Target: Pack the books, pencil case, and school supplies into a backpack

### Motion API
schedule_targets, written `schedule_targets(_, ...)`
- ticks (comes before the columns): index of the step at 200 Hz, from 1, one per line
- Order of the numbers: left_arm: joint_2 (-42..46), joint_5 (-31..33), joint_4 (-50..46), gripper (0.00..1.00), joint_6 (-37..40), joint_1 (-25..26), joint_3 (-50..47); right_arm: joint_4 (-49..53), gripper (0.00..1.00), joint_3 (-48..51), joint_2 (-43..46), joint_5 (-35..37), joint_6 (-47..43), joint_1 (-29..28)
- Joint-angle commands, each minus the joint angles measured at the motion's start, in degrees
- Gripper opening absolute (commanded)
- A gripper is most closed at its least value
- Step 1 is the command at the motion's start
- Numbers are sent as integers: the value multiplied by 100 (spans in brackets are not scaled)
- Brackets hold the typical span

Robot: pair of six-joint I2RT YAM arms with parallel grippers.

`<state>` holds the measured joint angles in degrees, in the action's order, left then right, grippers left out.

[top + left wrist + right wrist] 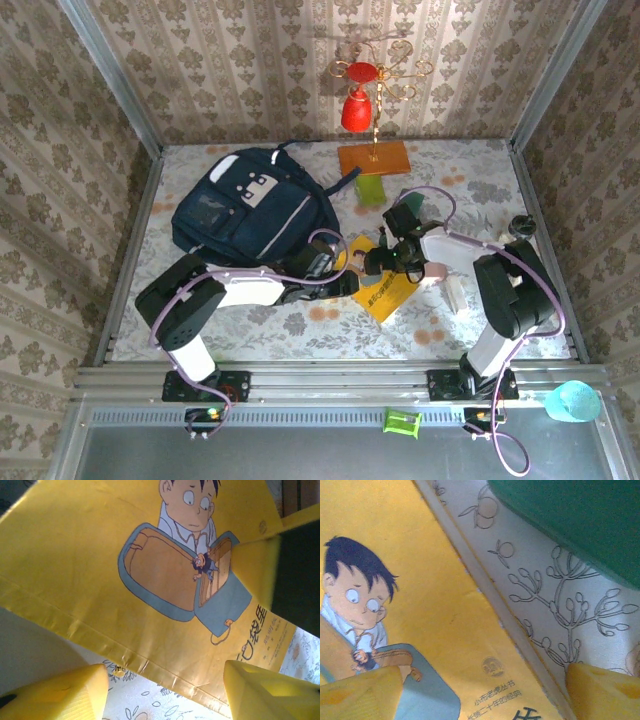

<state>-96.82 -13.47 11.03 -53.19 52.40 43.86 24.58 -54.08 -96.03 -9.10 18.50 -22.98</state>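
Yellow book point(385, 292) is lain flat on the flowered cloth point(300, 320), with both grippers spread open at it

The book is found near the middle of the table, close to the right side of the big navy backpack point(250, 210). The left gripper point(162, 682) is held low at the book's edge, its yellow fingers point(65, 695) are kept wide apart, and nothing is pinched between them. The right gripper point(485, 680) is spread too, with one finger over the cover and one over the cloth. A dark green piece point(580, 525) is seen close by, with a strip of cloth between it and the book. A light green piece point(370, 190) is set further back, by the orange slab point(373, 157)
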Motion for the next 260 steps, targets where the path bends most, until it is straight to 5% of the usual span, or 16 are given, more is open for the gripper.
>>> schedule_targets(1,-82,-25,360,61,-121,-138,-44,120,77,314,367,-1202,114,-24)
schedule_targets(50,-175,-56,519,60,-161,-292,-220,-671,57,1311,1386,-2582,422,92)
schedule_targets(110,-205,-112,587,59,-192,-267,-290,-1831,30,2103,1784,-2273,1147,196)
schedule_targets(136,-127,-102,550,60,-150,-294,-286,-2108,11,2244,1986,-2068,1448,215)
schedule_targets(165,355,-307,838,70,-122,-491,-545,-2033,0,2323,2722,-1969,1750,344)
schedule_targets(207,1293,-1599,2560,85,-603,-1269,-1265,-2770,0,2198,3945,-2325,2781,374)
schedule_targets(260,1447,-2964,3599,94,-1058,-1760,-835,-3125,0,1623,4044,-2754,3094,290)
